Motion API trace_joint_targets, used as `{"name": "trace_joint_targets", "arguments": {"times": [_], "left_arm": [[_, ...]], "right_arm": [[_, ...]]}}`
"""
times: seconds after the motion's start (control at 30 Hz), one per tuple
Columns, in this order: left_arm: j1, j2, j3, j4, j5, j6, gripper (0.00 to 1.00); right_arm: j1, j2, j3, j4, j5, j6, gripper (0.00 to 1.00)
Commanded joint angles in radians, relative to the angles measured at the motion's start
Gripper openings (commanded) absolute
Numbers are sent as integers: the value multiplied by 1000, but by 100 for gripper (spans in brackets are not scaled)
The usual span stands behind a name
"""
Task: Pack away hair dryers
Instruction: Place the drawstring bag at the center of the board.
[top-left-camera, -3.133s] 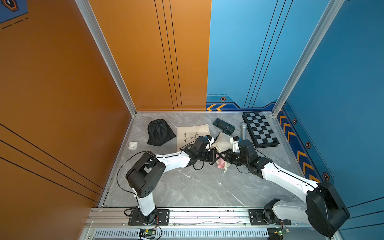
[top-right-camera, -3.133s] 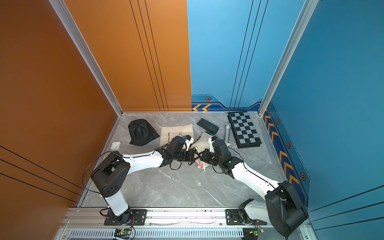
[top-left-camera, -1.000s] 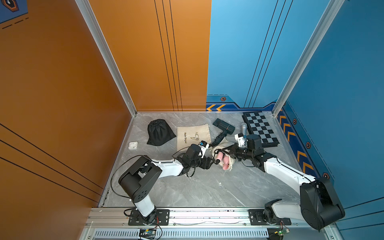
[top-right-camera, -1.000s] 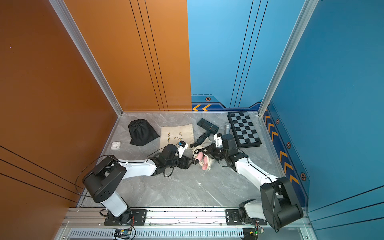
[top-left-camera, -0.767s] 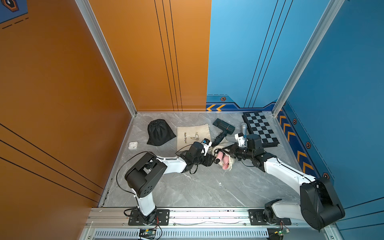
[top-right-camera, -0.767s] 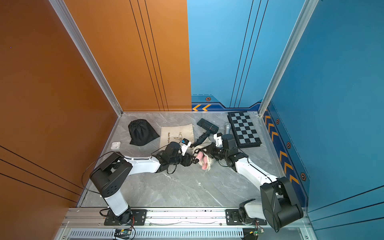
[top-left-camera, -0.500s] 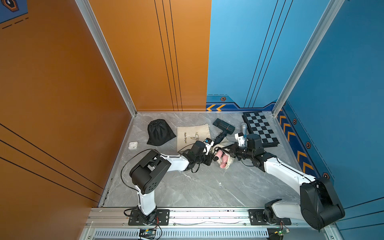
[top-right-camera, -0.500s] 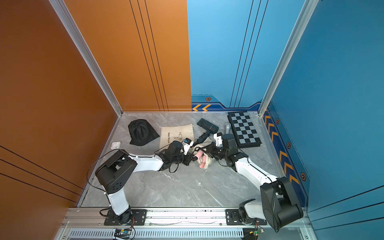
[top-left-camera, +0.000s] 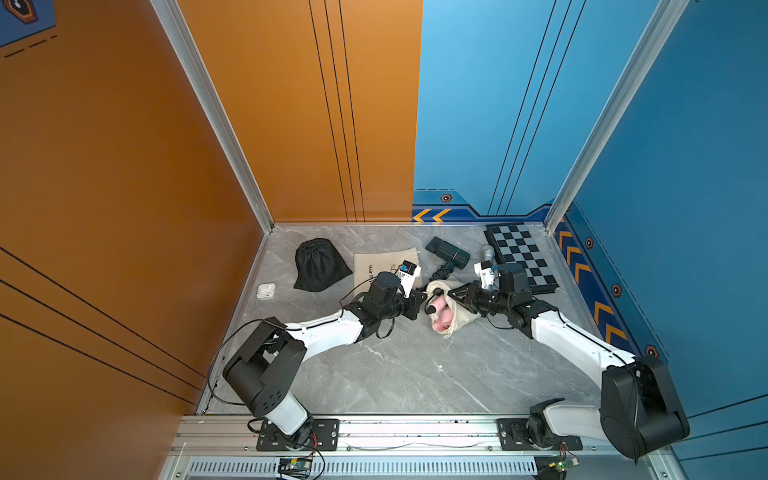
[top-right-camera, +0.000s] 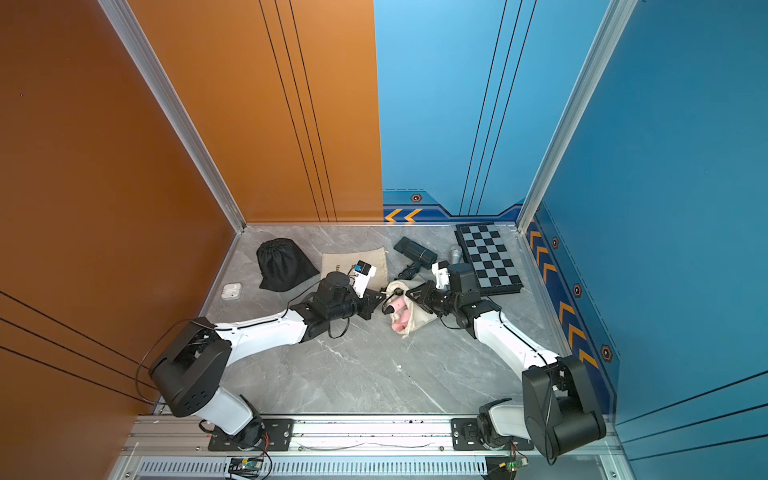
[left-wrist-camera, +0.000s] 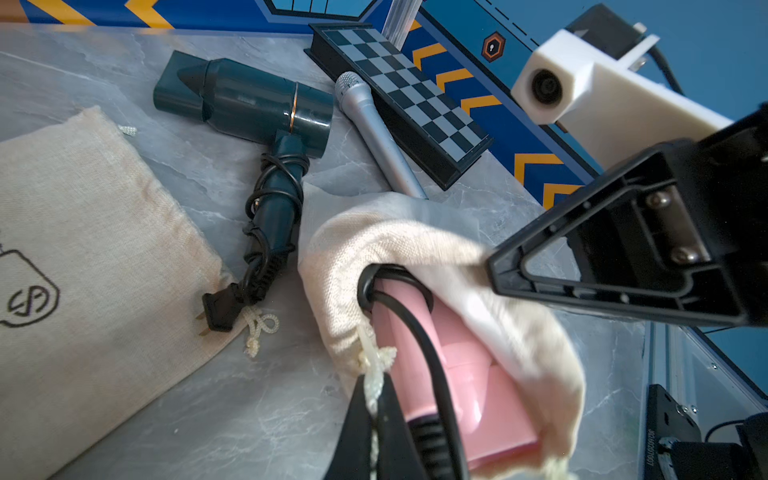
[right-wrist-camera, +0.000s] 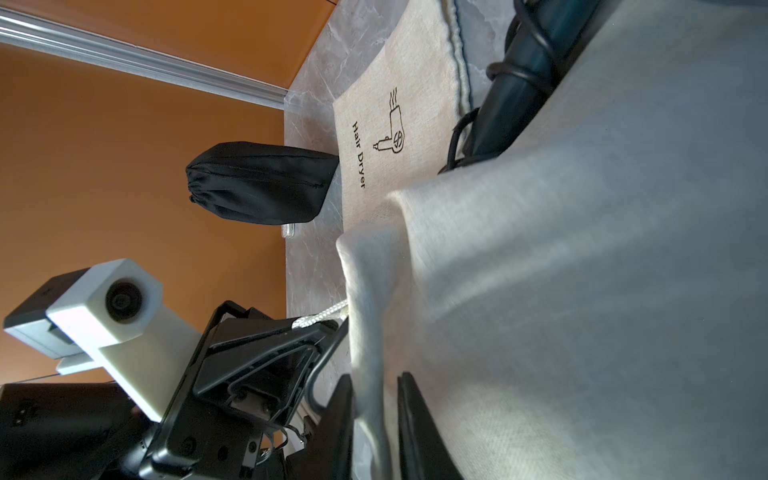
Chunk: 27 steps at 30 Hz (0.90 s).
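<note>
Far side of left fingers (left-wrist-camera: 376, 395), black pouch (top-left-camera: 318, 266) bulges: likely one dryer packed. Next to it, flat printed bag (top-left-camera: 382, 266) looks empty. The left fingers are pinched tight on drawstring (left-wrist-camera: 372, 365) of cream bag (left-wrist-camera: 415, 241). The pink dryer (left-wrist-camera: 457, 365) sits half in, between both arms. The right fingers (right-wrist-camera: 374, 378) are slightly parted astride bag cloth. Beyond them, dark dryer (top-left-camera: 449, 253) lies loose on desk (top-left-camera: 395, 365). The chessboard (top-left-camera: 519, 257) crowds right arm; near side open.

The left arm (top-left-camera: 328, 330) has drawn up a little at the cream drawstring bag (top-left-camera: 459, 318). The left jaws, partly open a second ago, are now pinched shut on its drawstring (left-wrist-camera: 376, 365). The right jaws, then clamped on the bag's cloth, have parted slightly.
</note>
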<state>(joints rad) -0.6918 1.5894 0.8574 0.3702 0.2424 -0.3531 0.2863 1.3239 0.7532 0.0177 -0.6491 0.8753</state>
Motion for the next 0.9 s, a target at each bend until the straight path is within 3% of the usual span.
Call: {"name": "trace_joint_targets", "arguments": {"times": [0.0,0.1,0.23,0.33,0.63,0.87], "left_arm": [[11,0,-1,-20,-10,-21,0],[11,18,1,-19,-10,-33,0],[8,32,-5,-19,-9,-38,0],[8,35,-14,-19,-7,-40,0],[15,42,-20,-19,-3,-38,0],[21,50,-17,-18,-2,-35,0]], "right_arm": [[-1,-43,48,-128,52,-93,46],[22,-72,65,-221,112,-156,57],[85,-131,66,-334,222,-243,58],[182,-213,21,-386,386,-274,57],[601,-453,-141,-412,902,-84,50],[784,-341,-174,-330,997,-17,51]]}}
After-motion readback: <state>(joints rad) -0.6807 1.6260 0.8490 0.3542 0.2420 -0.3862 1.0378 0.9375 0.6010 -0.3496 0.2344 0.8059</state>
